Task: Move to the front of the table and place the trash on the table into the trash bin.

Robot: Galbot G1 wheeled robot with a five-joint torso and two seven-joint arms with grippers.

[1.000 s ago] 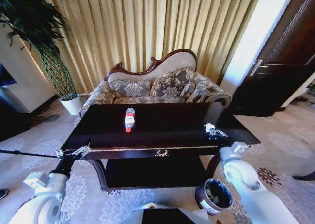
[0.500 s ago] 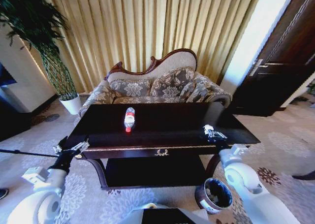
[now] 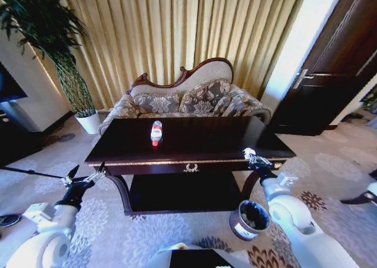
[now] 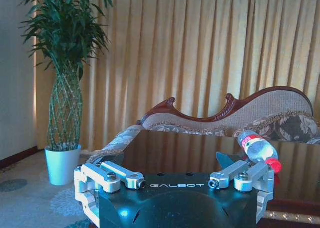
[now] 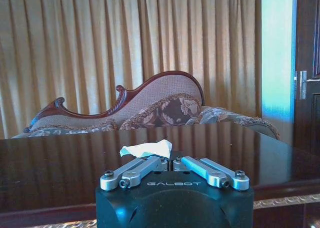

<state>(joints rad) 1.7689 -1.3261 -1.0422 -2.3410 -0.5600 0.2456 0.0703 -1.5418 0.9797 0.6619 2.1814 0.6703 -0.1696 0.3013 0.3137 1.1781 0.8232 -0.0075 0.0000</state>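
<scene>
Facing the dark glossy table [image 3: 194, 139] across the middle of the head view, the robot holds both arms low at the bottom corners. The left claw [image 3: 84, 176], at lower left beside the table's left front corner, has its fingers spread apart; the left wrist view shows that claw [image 4: 175, 180] wide open with nothing between the fingers. The right claw [image 3: 254, 158], at right of centre by the table's front edge, has its fingers drawn together, as the right wrist view of it [image 5: 172, 164] confirms. A clear bottle [image 3: 156, 132] with a red label and cap lies on the tabletop left of centre, well apart from both claws. A white crumpled scrap [image 5: 146, 149] is held in the tips of the right claw, above the table. The round brown trash bin [image 3: 248, 219] stands on the carpet at lower right, beside the table leg.
</scene>
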